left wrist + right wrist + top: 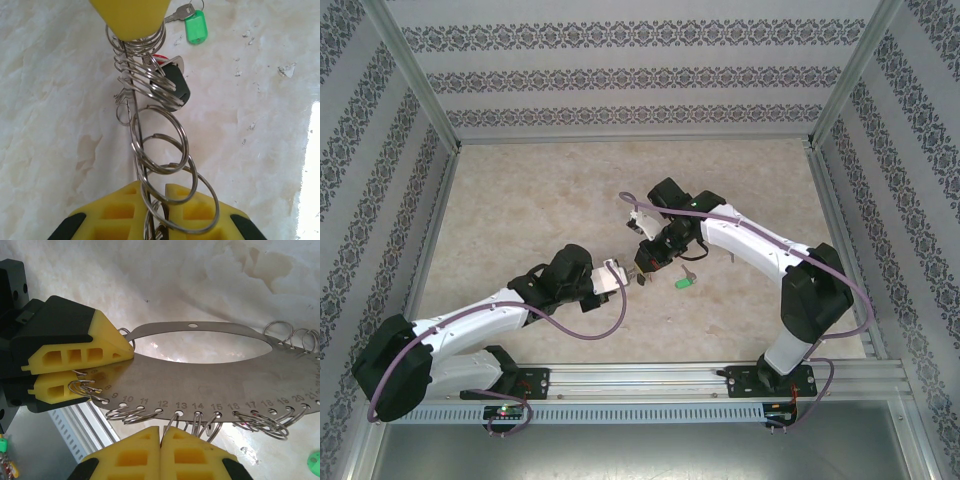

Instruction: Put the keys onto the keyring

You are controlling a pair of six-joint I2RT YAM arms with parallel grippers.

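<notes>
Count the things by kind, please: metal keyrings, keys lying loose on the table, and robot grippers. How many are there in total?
Flat grey metal keyring with numbered holes and small wire rings: 1
Loose silver key with bright green plastic head: 1
Loose key with black head: 1
Left gripper and right gripper, both yellow-fingered: 2
Total: at least 5

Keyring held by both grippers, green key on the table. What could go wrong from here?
1. The left gripper and right gripper both pinch the thin keyring; uncoordinated motion could bend it or tear it from one grip.
2. The green key lies on the table; freeing a gripper to fetch it may let the keyring swing.
3. The split rings bunch and overlap, so a key could snag the wrong one.
</notes>
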